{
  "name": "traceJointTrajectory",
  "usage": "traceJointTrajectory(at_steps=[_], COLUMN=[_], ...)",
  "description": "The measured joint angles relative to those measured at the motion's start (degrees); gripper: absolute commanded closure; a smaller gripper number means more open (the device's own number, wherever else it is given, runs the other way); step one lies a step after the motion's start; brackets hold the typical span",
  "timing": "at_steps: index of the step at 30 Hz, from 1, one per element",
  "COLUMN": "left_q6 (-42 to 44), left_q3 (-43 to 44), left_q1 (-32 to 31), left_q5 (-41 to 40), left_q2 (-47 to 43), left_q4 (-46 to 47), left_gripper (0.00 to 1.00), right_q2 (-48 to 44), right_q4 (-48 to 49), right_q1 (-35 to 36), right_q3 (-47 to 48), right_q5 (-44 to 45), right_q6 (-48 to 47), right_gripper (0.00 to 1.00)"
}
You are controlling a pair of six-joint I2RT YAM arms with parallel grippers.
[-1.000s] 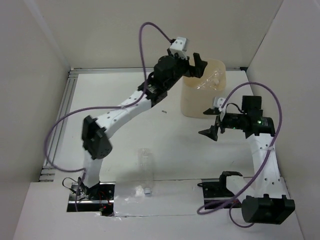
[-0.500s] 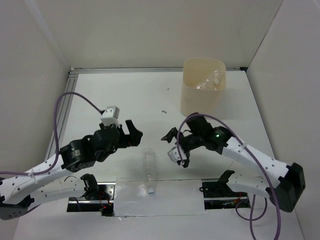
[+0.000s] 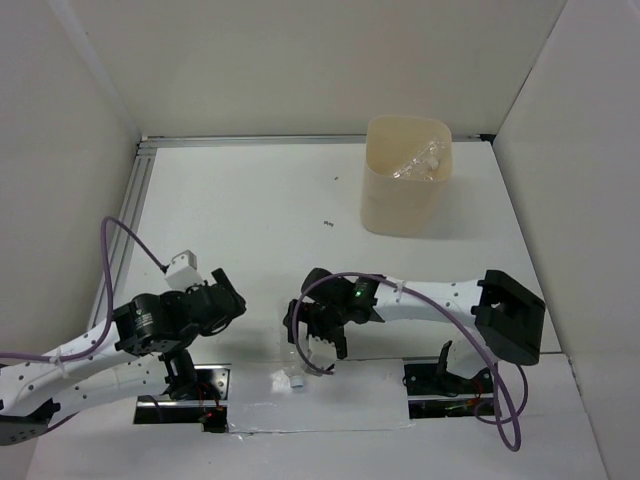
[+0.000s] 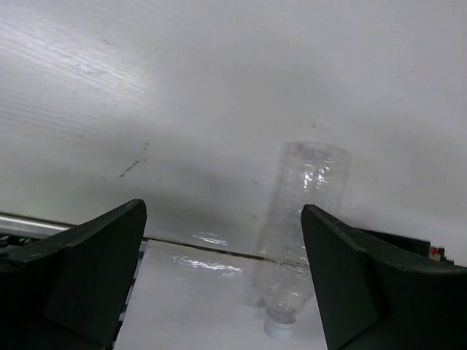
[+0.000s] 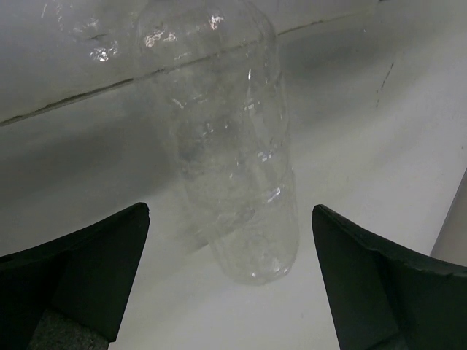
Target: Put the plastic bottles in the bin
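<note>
Now my right gripper [image 5: 230,226], jaws spread wide, had swung away from the bin [image 3: 405,195] and come down over the lone bottle [image 5: 226,146] lying far from it. My left gripper [image 4: 222,248], equally spread, had left the bin too, so a grab seemed next

Shows a white table [image 3: 250,200] walled in by pale walls [image 3: 300,60] on three sides, edged left and far by a rail [image 3: 128,210] (silvery, ribbed), marked with small dark specks [image 3: 327,224].

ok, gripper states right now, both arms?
left gripper: open, empty.
right gripper: open, aimed at the bottle, nothing held.
</note>
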Motion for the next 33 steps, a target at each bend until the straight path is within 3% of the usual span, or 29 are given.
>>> traceJointTrajectory(at_steps=[8,10,11,15,19,25,33], left_q6=[-9.84,-10.32,-10.62,-10.95,-7.96,-2.05,4.02], left_q3=[0.09,0.09,0.09,0.07,-0.63,-1.97,-3.02], left_q1=[0.00,0.00,0.00,0.00,0.00,0.00,0.00], left_q5=[-1.84,-1.86,-1.86,-1.86,-2.03,-3.10,-5.40], left_q2=[-0.04,-0.28,-0.44,-1.55,-2.45,-3.82,-6.40], left_q4=[-7.58,-7.78,-7.85,-7.74,-4.63,2.12,9.62], left_gripper=[0.00,0.00,0.00,0.00,0.00,0.00,0.00], right_q2=[7.54,9.07,9.86,11.96,10.91,1.46,-6.99], right_q4=[5.09,5.40,5.62,5.51,2.78,1.18,6.91], right_q1=[3.74,3.96,4.17,4.83,3.78,-2.97,-24.61], right_q3=[0.13,1.29,1.95,3.56,5.64,13.81,32.24], right_q5=[3.96,4.39,4.61,5.33,4.11,2.95,4.46], right_q6=[-2.47,-3.41,-3.63,-3.37,3.06,22.75,48.87], right_gripper=[0.03,0.11,0.23,0.53,0.64,0.65,0.62])
